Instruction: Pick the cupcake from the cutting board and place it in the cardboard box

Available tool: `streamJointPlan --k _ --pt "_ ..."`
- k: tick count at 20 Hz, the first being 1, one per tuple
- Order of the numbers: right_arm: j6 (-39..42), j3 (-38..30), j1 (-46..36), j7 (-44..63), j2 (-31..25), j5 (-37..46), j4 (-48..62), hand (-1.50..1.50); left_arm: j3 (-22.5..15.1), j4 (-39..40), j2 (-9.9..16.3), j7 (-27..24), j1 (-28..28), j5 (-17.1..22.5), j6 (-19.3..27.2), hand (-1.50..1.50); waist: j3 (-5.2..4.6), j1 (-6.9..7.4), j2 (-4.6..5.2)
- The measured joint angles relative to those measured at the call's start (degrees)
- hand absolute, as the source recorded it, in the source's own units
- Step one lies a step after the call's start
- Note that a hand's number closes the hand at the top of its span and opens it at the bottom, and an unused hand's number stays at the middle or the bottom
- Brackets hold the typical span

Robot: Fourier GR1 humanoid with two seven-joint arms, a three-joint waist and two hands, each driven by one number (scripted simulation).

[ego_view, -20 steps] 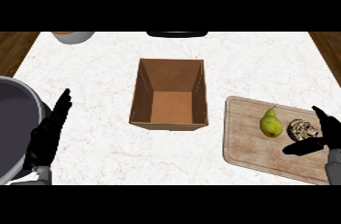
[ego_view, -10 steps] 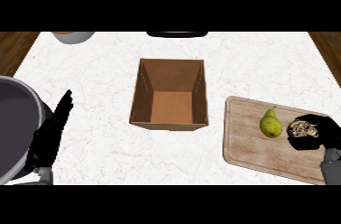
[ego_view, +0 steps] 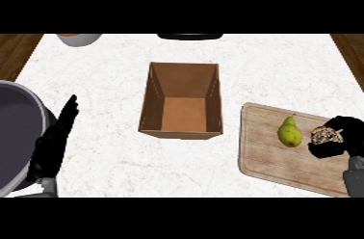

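Observation:
The cupcake [ego_view: 326,134], brown and speckled on top, sits on the wooden cutting board [ego_view: 274,158] at the right. My right hand [ego_view: 344,137] is curled round it from the right and below, hiding its base. An open cardboard box [ego_view: 182,101] stands in the middle of the white counter, with nothing visible inside. My left hand [ego_view: 54,141] rests open at the left, fingers pointing up, well away from the box.
A green pear [ego_view: 289,132] lies on the board just left of the cupcake. A large grey pot [ego_view: 14,132] fills the left edge. A bowl [ego_view: 78,38] and a dark item [ego_view: 189,36] sit at the counter's far edge.
My right hand has closed its fingers round the cupcake on the board. The left hand has hardly moved.

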Motion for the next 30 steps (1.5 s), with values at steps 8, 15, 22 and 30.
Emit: streamJointPlan --k 8,15,22,30 --pt "7.5 15.0 -11.6 -27.5 -6.1 2.2 -1.7 1.5 -2.9 0.3 -0.8 -0.5 -2.9 0.0 -2.0 0.0 0.21 6.82 1.49" --pt "8.2 16.2 -22.6 -54.4 -12.0 -1.3 7.0 1.5 -2.4 1.2 -0.6 -0.9 -3.8 -0.2 -1.8 0.0 0.28 5.81 1.65" --pt "17.0 11.0 -32.2 -74.2 -10.2 -14.4 15.9 1.5 -1.4 2.6 -0.6 -1.2 -3.8 -0.6 -0.9 0.0 0.2 3.85 1.19" --pt "22.9 10.3 -41.6 -77.1 -6.9 -22.4 21.7 1.5 0.0 2.7 -0.2 -1.2 -2.3 0.1 -1.0 0.0 0.06 1.77 0.42"
